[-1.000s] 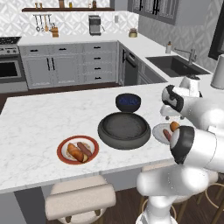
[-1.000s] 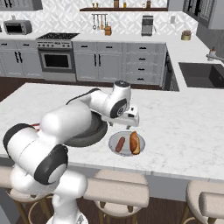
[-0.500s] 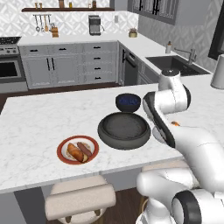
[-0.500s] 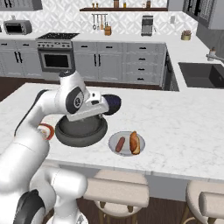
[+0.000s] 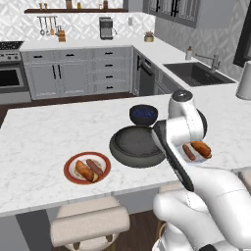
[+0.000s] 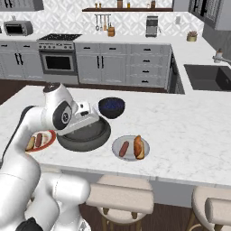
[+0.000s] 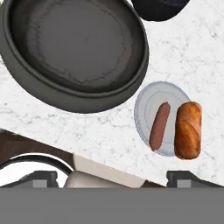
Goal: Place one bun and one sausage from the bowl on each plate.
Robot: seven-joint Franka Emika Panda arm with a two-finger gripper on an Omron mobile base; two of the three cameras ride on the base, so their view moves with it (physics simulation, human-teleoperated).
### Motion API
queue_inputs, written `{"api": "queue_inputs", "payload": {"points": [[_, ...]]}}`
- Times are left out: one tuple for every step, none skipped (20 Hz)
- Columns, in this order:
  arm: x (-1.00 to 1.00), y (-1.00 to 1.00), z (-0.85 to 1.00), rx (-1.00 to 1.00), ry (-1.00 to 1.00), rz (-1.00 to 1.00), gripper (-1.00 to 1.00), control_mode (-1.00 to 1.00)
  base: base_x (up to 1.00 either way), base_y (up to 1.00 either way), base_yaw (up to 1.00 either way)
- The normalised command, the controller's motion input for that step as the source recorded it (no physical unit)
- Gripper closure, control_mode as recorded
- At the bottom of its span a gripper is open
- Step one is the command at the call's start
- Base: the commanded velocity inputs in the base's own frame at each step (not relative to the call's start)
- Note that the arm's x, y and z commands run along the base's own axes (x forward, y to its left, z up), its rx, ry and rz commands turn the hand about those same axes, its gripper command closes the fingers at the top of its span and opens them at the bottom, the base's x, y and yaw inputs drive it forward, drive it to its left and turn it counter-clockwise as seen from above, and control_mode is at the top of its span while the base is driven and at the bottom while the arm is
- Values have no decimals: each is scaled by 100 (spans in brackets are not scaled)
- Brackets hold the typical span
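Observation:
The wide dark grey bowl (image 7: 74, 48) holds nothing and sits mid-counter (image 5: 137, 147) (image 6: 92, 135). To its right lies the light grey plate (image 7: 164, 94) (image 6: 129, 156) with one sausage (image 7: 159, 125) (image 6: 123, 148) and one bun (image 7: 188, 130) (image 6: 138, 146) side by side; my arm partly hides it in the left base view, where the bun (image 5: 202, 148) still shows. The red-rimmed plate (image 5: 73, 159) carries a bun (image 5: 82, 170) and a sausage (image 5: 94, 166). My gripper (image 7: 114, 179) hangs high over the counter's front edge, open, nothing between its fingers.
A smaller dark blue bowl (image 5: 143, 114) (image 6: 111, 106) stands just behind the big bowl. Padded stools (image 5: 88, 223) (image 6: 119, 198) line the counter's near edge. A sink (image 5: 198, 73) is set in the back counter at the right.
The hand has lifted off the grey plate and swung back toward the big bowl and the counter's front edge, still open. Bun and sausage stay on that plate.

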Motion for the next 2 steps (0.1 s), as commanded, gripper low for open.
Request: {"api": "queue_inputs", "payload": {"points": [[0, 0, 0, 0, 0, 0, -100, -100, 0, 0, 0], [0, 24, 0, 0, 9, 0, -100, -100, 0, 0, 0]]}}
